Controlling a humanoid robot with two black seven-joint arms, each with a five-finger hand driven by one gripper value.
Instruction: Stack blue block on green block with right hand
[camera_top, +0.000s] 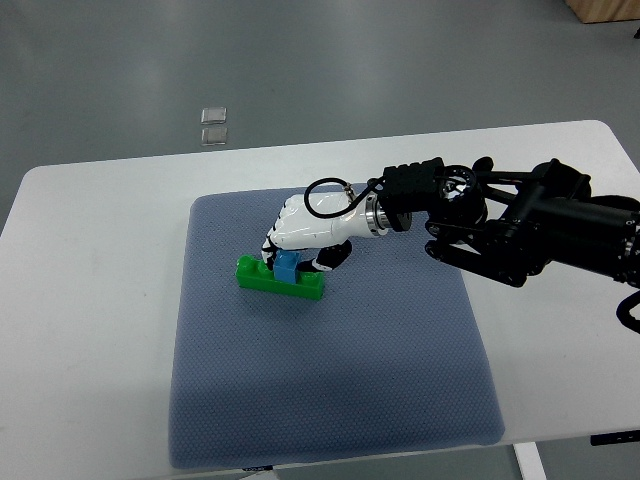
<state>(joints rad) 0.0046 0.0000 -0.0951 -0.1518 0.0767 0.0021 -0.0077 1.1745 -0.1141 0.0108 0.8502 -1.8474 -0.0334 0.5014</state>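
A long green block (268, 280) lies on the blue-grey mat (330, 380), left of its middle. A small blue block (286, 268) sits on top of the green block, near its centre. My right hand (295, 250), white with dark joints, reaches in from the right on a black arm and curls its fingers (270, 246) around the blue block from above and behind. Part of the blue block is hidden under the hand. The left hand does not show.
The mat covers the middle of a white table (90, 300). Two small clear square pieces (213, 124) lie on the grey floor beyond the table's far edge. My black forearm (520, 225) spans the table's right side.
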